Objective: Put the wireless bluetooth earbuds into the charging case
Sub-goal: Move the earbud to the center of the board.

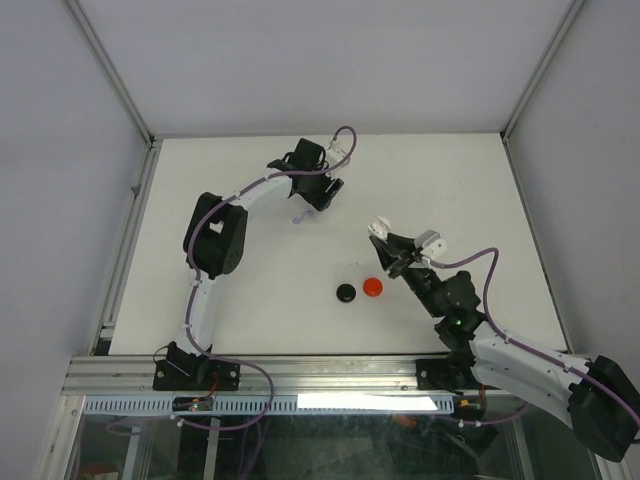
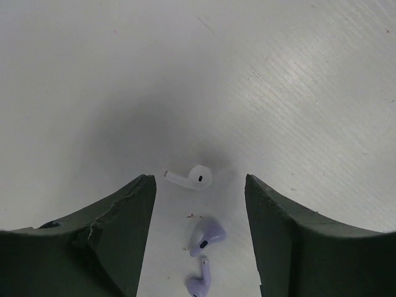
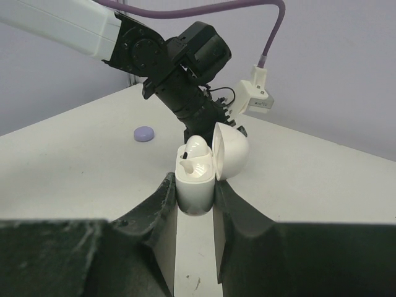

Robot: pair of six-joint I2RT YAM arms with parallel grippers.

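In the left wrist view a white earbud (image 2: 195,177) lies on the table just beyond my fingertips. Two lavender earbuds (image 2: 207,235) (image 2: 199,281) lie between the fingers. My left gripper (image 2: 199,193) hangs low over them at the table's far middle (image 1: 312,195), open and touching none. My right gripper (image 3: 195,192) is shut on the white charging case (image 3: 197,182), holding it upright above the table (image 1: 378,230). Its lid (image 3: 232,148) is swung open to the right. One white earbud (image 3: 198,150) sits in the case.
A black puck-like case (image 1: 346,292) and a red one (image 1: 372,287) lie mid-table, left of the right arm. A lavender round case (image 3: 143,133) lies on the table beside the left arm. Metal frame posts and walls border the white tabletop (image 1: 450,180).
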